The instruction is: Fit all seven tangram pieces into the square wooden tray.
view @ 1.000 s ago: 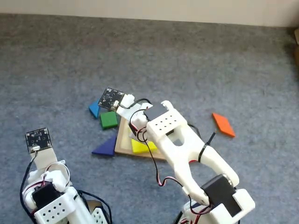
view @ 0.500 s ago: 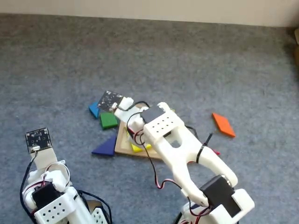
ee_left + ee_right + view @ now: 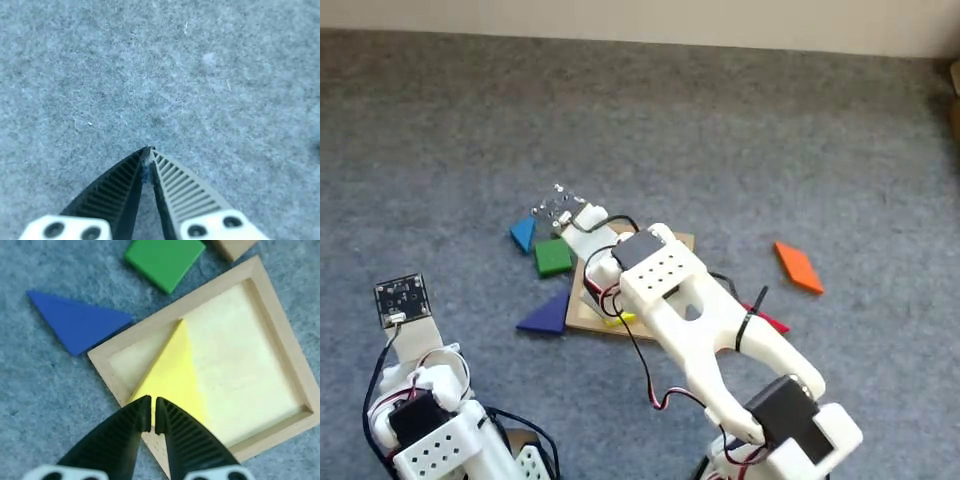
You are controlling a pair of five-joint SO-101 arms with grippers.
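Yellow triangle [image 3: 172,375] lies in wooden tray [image 3: 278,330]; green square [image 3: 162,257] and others wait outside. Right end effector [image 3: 153,405], left end effector [image 3: 148,152]: fingers together.

Yellow triangle [image 3: 172,371], green square [image 3: 163,257], blue triangle [image 3: 75,322]

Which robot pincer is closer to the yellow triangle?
The right one. The right pincer is right at the yellow triangle, which lies in the wooden tray. The left pincer is far away, over grey carpet.
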